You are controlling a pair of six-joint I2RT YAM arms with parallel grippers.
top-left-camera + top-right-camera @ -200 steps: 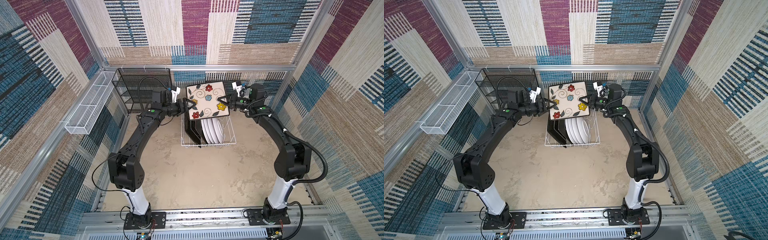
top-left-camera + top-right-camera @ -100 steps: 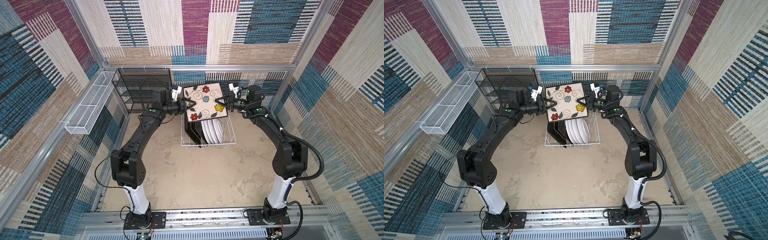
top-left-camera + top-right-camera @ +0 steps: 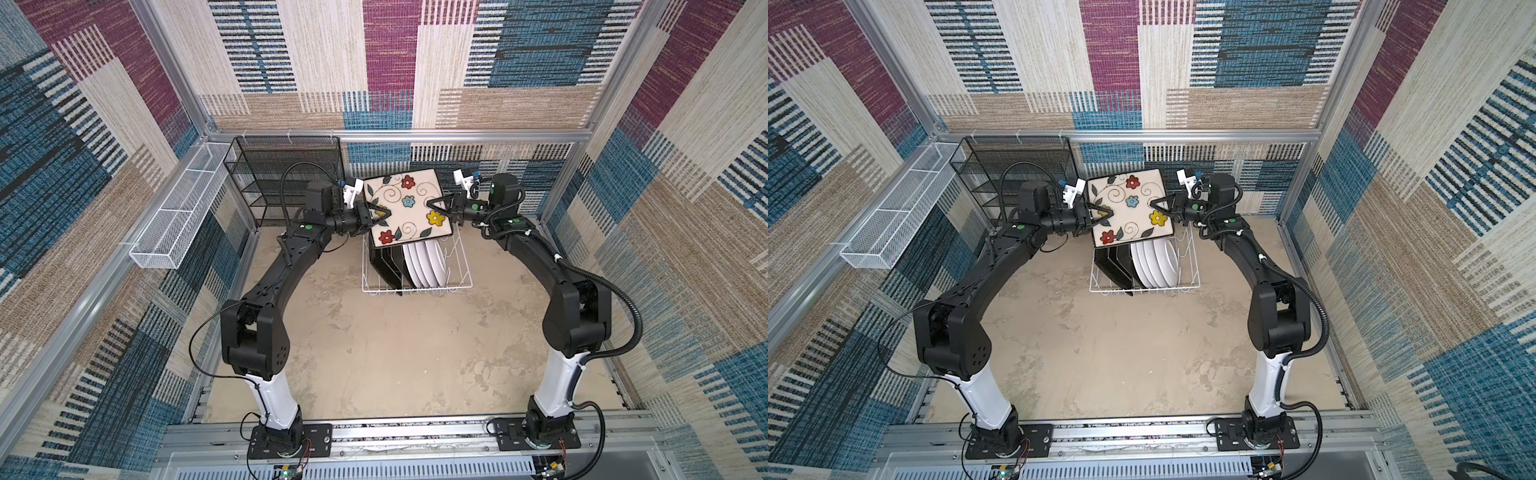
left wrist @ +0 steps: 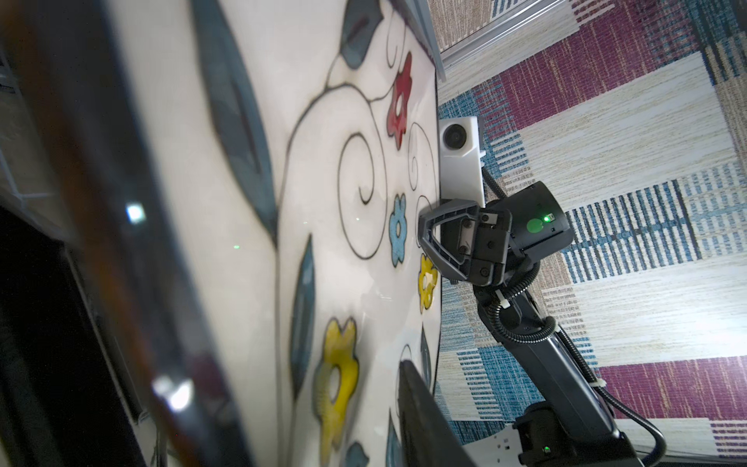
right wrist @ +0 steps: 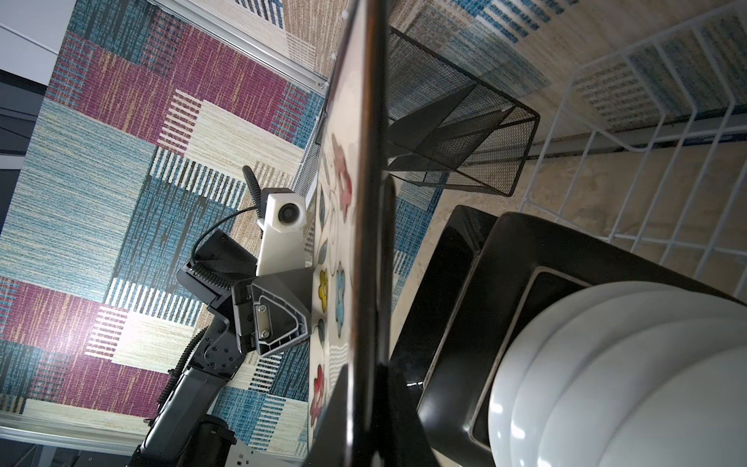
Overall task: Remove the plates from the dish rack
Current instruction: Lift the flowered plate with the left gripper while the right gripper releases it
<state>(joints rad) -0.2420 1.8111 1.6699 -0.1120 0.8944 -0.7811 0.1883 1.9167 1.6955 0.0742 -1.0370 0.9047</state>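
While the right gripper (image 3: 436, 204) stays clamped on the square cream flowered plate (image 3: 409, 208), raised over the white wire dish rack (image 3: 440, 286) by the worktop's (image 3: 395, 353) rear edge, the left gripper (image 3: 376, 212) has narrowed around its opposite edge (firmly? cannot tell), so a handover seems near.

Seen from above, everything is bright and evenly lit, shadows lying faint on the mottled beige bench (image 3: 395, 353), and the wide lens bows the patchwork woven walls (image 3: 83, 166) at the edges. Up close, the near rim of the square cream plate painted with coloured flowers (image 4: 343, 202) smears into dark blur with white glints, and glare bleaches a wall patch.
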